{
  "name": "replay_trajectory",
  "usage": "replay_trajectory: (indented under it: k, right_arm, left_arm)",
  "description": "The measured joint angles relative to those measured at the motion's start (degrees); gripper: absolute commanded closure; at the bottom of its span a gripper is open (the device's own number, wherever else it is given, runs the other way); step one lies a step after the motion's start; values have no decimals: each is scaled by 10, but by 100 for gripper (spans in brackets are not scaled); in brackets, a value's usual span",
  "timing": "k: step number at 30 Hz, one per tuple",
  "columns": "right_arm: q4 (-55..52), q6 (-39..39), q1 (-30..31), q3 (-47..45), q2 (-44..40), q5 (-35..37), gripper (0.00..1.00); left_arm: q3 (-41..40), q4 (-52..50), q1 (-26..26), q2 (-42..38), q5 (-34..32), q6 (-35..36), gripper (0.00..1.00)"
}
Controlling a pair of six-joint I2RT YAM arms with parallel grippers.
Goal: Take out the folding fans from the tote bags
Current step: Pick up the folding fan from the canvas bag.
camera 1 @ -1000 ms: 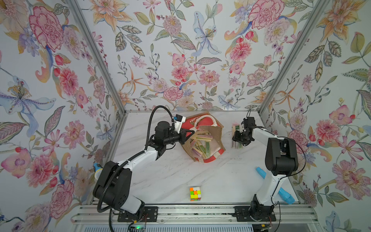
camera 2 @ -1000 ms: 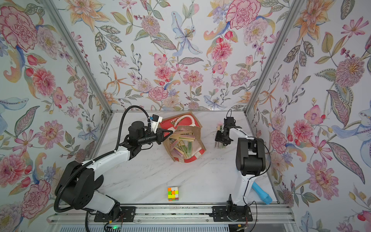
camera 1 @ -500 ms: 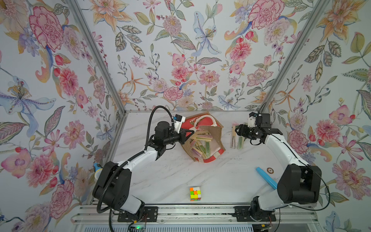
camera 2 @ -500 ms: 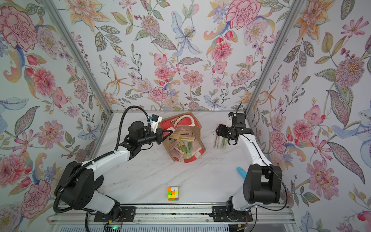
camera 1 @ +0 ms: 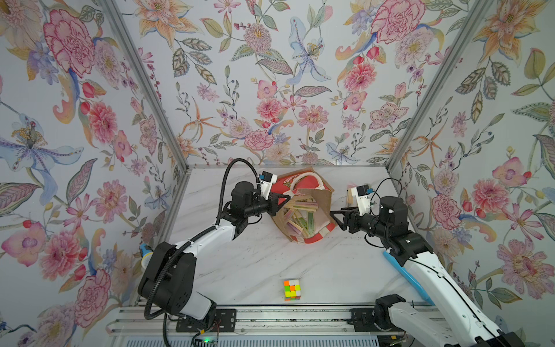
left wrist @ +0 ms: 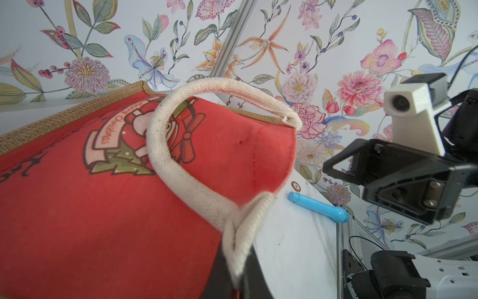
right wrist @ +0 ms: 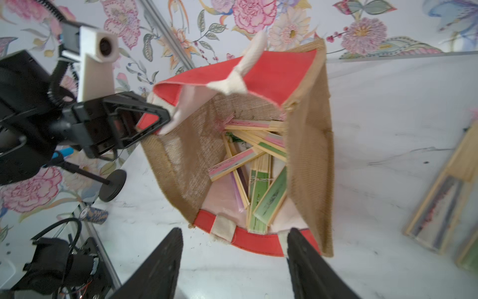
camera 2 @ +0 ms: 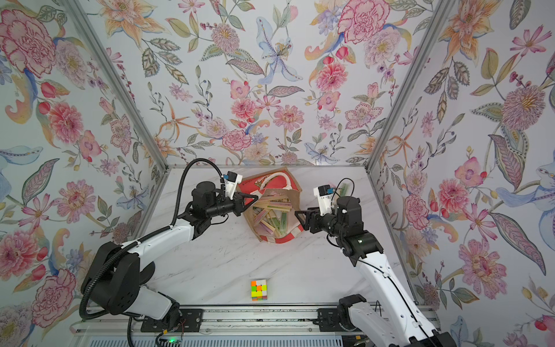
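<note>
- Jute tote bag (camera 1: pixel 323 200) tipped over on the marble table (camera 1: pixel 255 264) near the back wall, mouth gaping toward the right arm.
- Left gripper (camera 1: pixel 284 197) pressed together on the bag's rim, close to a white rope handle (left wrist: pixel 181 160).
- Right gripper (right wrist: pixel 234 230) spread wide and empty, just beside the bag's red-and-white striped edge.
- Folding fans (right wrist: pixel 258 160) heaped criss-cross inside the bag, pink and green pleats showing.
- More fans (right wrist: pixel 439 207) flat on the table beside the bag, on the right arm's side.
- Coloured puzzle cube (camera 1: pixel 292 290) well apart, near the front edge.
</note>
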Motion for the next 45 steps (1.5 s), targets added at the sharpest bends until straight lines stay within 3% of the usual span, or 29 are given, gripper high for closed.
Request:
replay_trajectory:
  k: [6, 10, 15, 19, 30, 39, 45]
  right_arm:
    - [46, 3, 112, -51, -6, 85, 35]
    - [75, 31, 191, -64, 17, 197, 35]
    - [103, 100, 243, -65, 69, 333, 35]
    - [129, 150, 251, -66, 126, 391, 36]
    - [183, 209, 254, -57, 260, 466, 36]
    - [150, 253, 255, 50, 369, 517, 35]
    - [128, 276, 254, 60, 404, 523, 34]
  left_arm:
    - [0, 0, 0, 0, 0, 0, 100]
    - [0, 0, 0, 0, 0, 0, 100]
    - [0, 0, 0, 0, 0, -4, 100]
    - [0, 0, 0, 0, 0, -5, 100]
    - [0, 1, 0, 0, 0, -7, 100]
    - [0, 2, 0, 0, 0, -9, 100]
    - [0, 1, 0, 0, 0, -9, 100]
